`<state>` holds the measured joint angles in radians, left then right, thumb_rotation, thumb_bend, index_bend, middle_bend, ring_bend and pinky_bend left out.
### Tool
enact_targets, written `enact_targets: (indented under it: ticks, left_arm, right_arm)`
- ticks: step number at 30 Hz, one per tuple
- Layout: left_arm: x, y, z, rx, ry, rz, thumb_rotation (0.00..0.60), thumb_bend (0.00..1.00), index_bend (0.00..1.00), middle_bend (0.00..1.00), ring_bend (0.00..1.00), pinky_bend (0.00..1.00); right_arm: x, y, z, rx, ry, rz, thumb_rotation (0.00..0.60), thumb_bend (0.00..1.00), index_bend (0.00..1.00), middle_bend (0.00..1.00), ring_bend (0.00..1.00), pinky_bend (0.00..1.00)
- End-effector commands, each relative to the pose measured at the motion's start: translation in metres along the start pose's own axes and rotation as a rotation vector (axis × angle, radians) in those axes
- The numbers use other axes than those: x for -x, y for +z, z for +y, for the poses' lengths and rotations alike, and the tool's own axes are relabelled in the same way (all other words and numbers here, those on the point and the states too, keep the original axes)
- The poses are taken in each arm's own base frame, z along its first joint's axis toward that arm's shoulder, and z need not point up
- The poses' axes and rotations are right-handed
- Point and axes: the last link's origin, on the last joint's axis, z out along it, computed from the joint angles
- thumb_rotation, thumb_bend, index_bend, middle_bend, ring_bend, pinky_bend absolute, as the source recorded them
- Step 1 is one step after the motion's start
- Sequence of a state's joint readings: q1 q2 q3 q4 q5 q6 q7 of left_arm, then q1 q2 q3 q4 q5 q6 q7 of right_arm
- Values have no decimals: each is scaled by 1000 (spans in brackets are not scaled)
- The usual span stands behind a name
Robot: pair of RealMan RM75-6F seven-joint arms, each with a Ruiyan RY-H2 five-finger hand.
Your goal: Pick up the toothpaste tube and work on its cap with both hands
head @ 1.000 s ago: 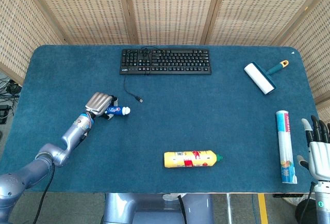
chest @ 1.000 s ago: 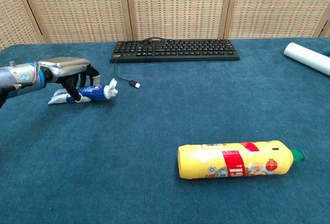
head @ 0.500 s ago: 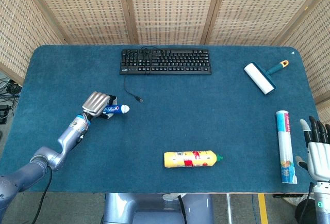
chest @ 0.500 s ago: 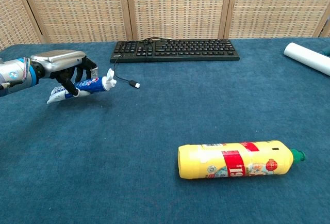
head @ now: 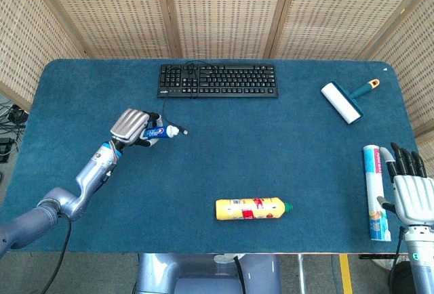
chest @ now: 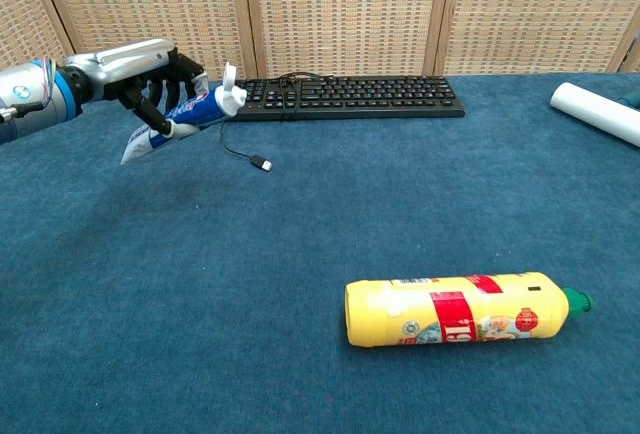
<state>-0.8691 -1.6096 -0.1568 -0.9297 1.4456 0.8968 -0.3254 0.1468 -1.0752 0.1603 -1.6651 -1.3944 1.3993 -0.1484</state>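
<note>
Fingers [chest: 160, 82] of the left hand [chest: 140, 69] are curling around the toothpaste tube [chest: 180, 117], gripping it clear of the table [chest: 300, 254] with the white cap [chest: 232, 94] tilting up toward the keyboard [chest: 340, 95]. Its loose cable [chest: 245, 154] is lying just below the tube. Off at the table's right edge, the right hand [head: 409, 189] is holding nothing, fingers spreading apart beside a white roll [head: 374, 189]. A yellow bottle [chest: 455, 309] is lying on its side near the front, and a lint roller [head: 342, 101] is resting at the far right.
</note>
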Motion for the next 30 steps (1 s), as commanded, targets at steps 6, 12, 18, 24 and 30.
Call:
enact_targets:
  ticks: [6, 12, 18, 24, 30]
  left_arm:
    - [-10, 20, 30, 34, -158, 20, 600, 535, 749, 537, 570, 625]
    - [-15, 31, 48, 56, -186, 19, 600, 535, 750, 538, 570, 625]
    - [-13, 41, 69, 82, -203, 16, 600, 535, 752, 539, 570, 625]
    - [-14, 50, 90, 107, -211, 12, 600, 535, 754, 540, 571, 625]
    - [-16, 56, 108, 125, -240, 6, 600, 535, 759, 543, 572, 625]
  right_arm:
    - [-37, 44, -43, -172, 145, -60, 57, 0, 0, 0, 0, 0]
    - [-56, 69, -77, -238, 366, -147, 0, 0, 2, 0, 0, 0]
    - [-80, 105, -118, -312, 470, -196, 0, 0, 25, 0, 0, 0]
    - [-94, 126, -167, -381, 552, -280, 0, 0, 7, 0, 0, 0]
    - [-100, 144, -206, -428, 565, -313, 0, 0, 0, 0, 0, 0]
